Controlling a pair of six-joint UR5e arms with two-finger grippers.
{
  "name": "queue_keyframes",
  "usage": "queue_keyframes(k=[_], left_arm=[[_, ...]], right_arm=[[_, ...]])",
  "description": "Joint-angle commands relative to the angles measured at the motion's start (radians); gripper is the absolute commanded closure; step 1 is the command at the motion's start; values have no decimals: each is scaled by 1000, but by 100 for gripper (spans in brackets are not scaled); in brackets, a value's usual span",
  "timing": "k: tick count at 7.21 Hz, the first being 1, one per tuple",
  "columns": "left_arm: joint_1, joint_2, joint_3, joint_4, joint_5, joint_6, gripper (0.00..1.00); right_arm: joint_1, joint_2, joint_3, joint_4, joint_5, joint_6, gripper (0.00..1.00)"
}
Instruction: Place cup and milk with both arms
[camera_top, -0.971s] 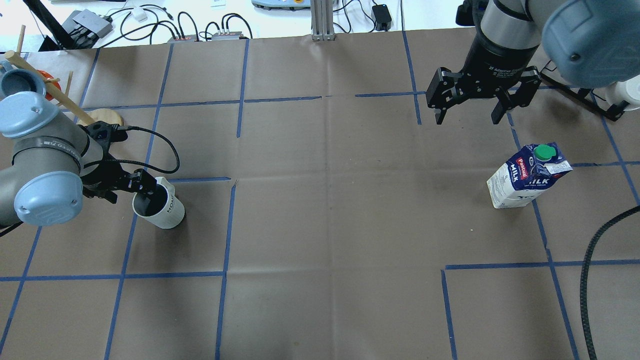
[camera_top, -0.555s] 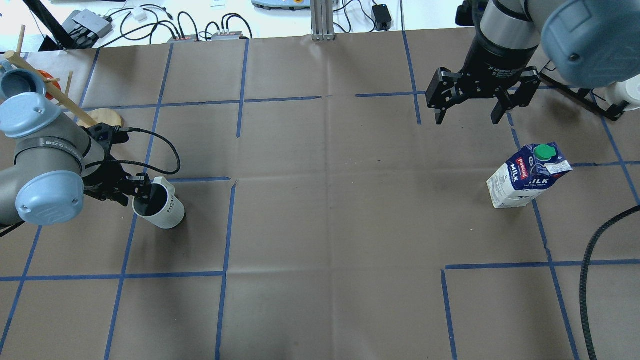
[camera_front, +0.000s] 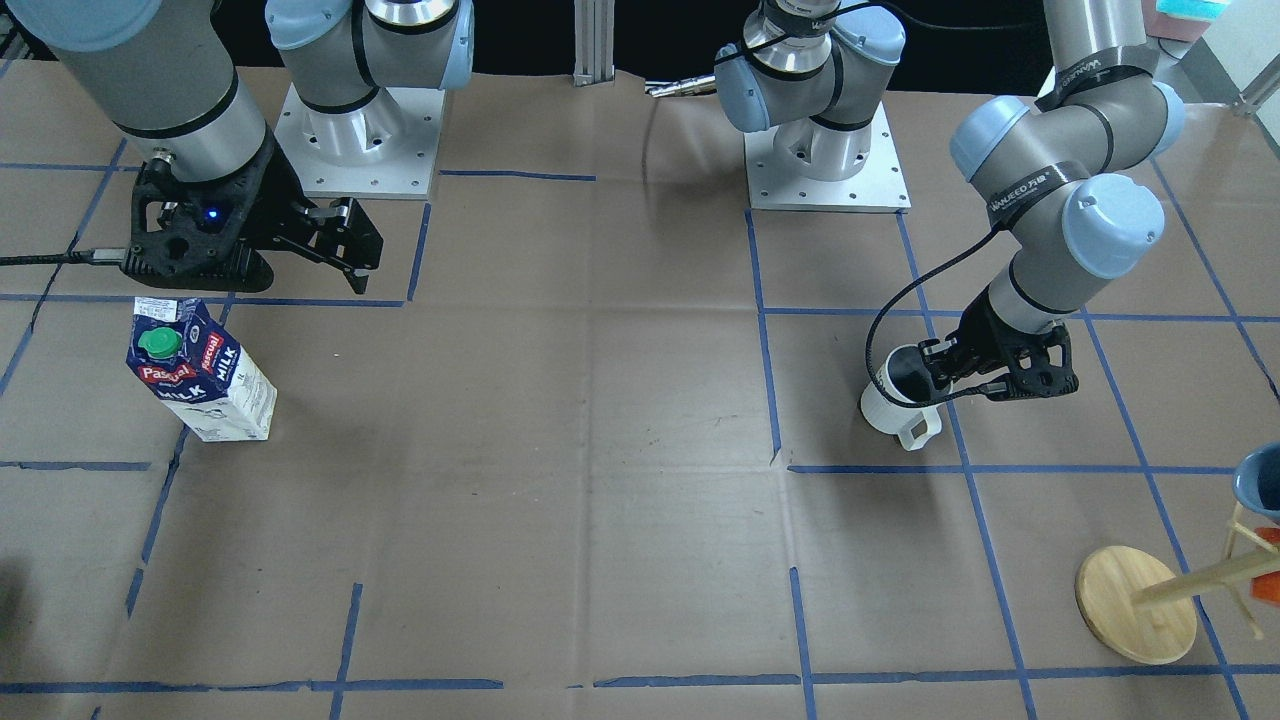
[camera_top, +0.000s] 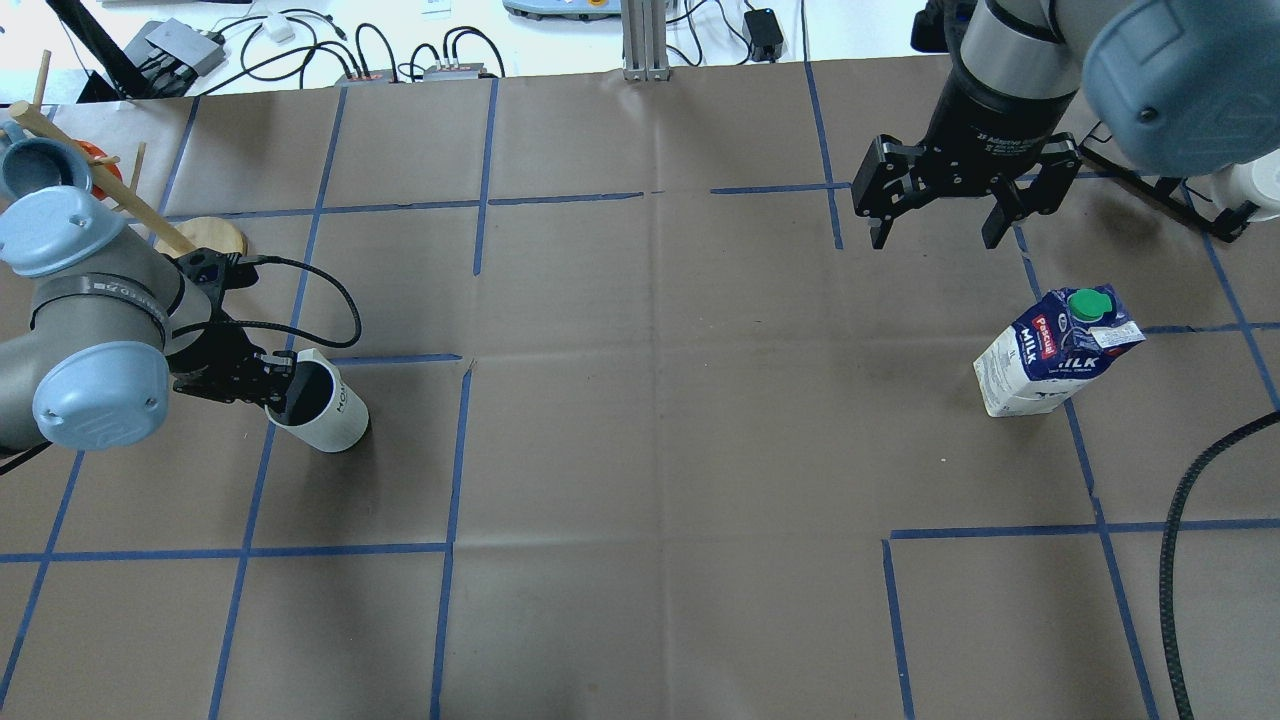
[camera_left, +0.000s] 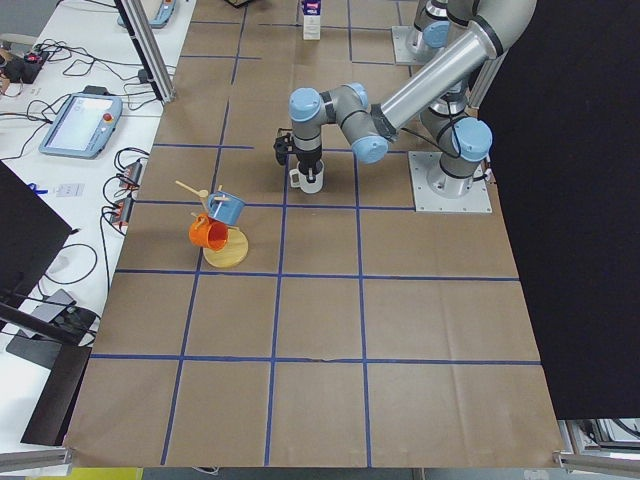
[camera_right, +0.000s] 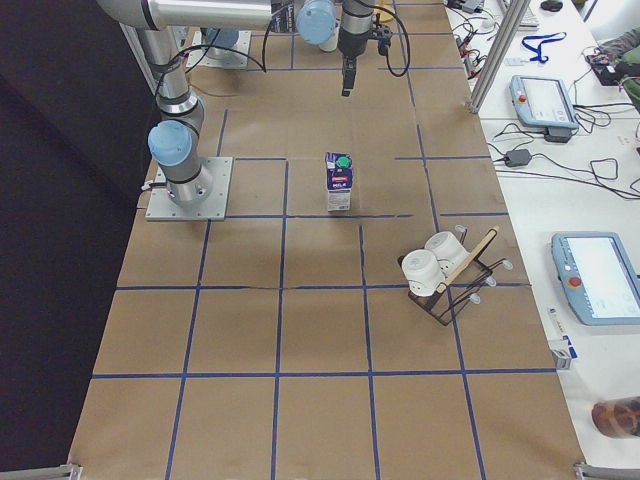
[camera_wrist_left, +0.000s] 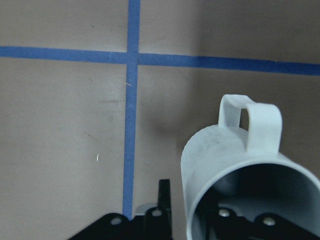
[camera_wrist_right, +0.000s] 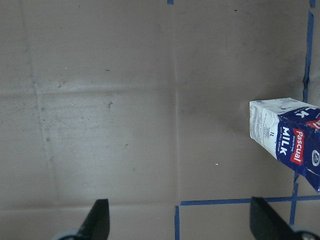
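Note:
The white cup (camera_top: 330, 415) stands on the table's left part; it also shows in the front view (camera_front: 888, 398). My left gripper (camera_top: 283, 392) is shut on the cup's rim, one finger inside and one outside. In the left wrist view the cup (camera_wrist_left: 235, 165) fills the lower right, with its handle pointing away from the gripper. The milk (camera_top: 1052, 352) stands upright and free at the right, and it shows in the front view (camera_front: 205, 378) too. My right gripper (camera_top: 935, 235) is open and empty, hovering beyond the milk. The milk (camera_wrist_right: 285, 137) lies at the right edge of the right wrist view.
A wooden mug tree (camera_top: 205, 235) with a blue and an orange cup stands at the far left, just beyond the left arm. A black rack with white mugs (camera_right: 440, 268) is at the right end. A black cable (camera_top: 1175, 540) runs over the right front.
The left gripper has closed on the cup's rim; the cup has turned, so its handle no longer shows from overhead. The right gripper and the milk have stayed put.

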Motion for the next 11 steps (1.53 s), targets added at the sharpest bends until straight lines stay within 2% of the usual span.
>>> queue_keyframes(k=[1,2,3,5,6,7,11], left_arm=[[-32,5,56,0,-15,-28,100],[-96,-8,150,-29,-16,-34,100],[-217,-45,265,-92,-15,-68,100],[-383,-216,462,-123,-73,-215,100],[-438,-279,543,-141,-73,-277,100],[-481,-327,614,-176,-73,-284,100],[-584,-494,794,-219,-67,-370,100]], right_arm=[[0,2,0,0,0,0,0],[0,3,0,0,0,-2,0],[0,5,2,0,-2,-12,0],[0,-1,23,-2,-2,-12,0],[-2,-5,44,-5,-2,-21,0],[-2,-8,48,-5,-2,-46,0],[-2,-8,48,-6,-2,-46,0]])
